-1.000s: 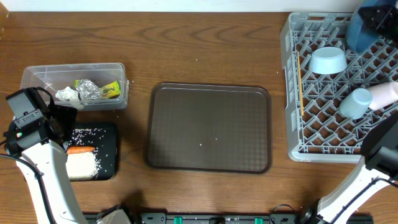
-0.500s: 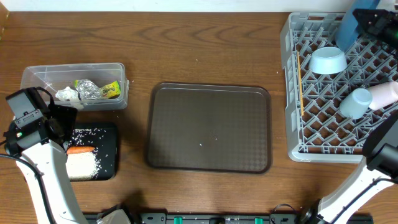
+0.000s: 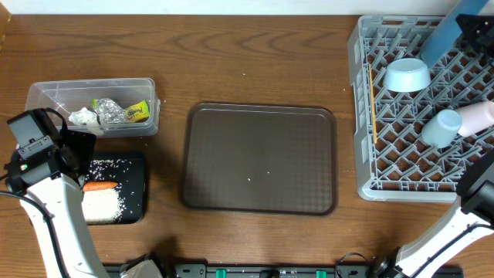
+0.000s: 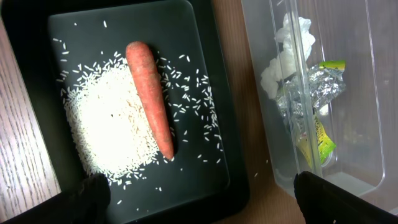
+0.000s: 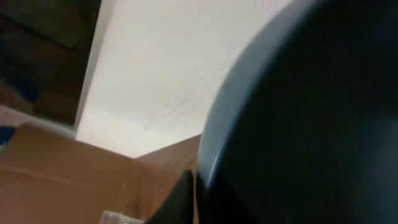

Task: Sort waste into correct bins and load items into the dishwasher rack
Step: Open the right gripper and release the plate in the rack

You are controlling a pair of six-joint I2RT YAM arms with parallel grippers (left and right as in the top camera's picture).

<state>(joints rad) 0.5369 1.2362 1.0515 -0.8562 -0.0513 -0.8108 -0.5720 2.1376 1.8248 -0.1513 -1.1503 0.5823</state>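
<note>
Centrally, a brown serving tray [image 3: 260, 158] lies on the bench [image 3: 255, 54], well apart from the dishwasher rack [image 3: 361, 116]. The clear tub [image 3: 38, 96] holds the wrapper [image 3: 108, 110] and packet [image 3: 137, 113]. The black tray [image 3: 135, 174] holds rice [image 3: 100, 205] and carrot [image 3: 99, 185], below the left hand [image 4: 205, 202], fingers wide apart. The rack carries a light-blue bowl [image 3: 407, 75], a cup [image 3: 441, 127], chopsticks [image 3: 371, 100] and the dark-blue bowl [image 3: 441, 38], tilted on edge beside the right hand [image 3: 472, 27]; whether that hand grips it I cannot tell.

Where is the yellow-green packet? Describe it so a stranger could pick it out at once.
Find the clear plastic tub at the table's left end, just beyond the black tray from the robot. Inside it, toward its right end, lies the yellow-green packet, beside a crumpled silver wrapper. It is the only brightly coloured thing in the tub; its neighbours are silver and white.
</note>
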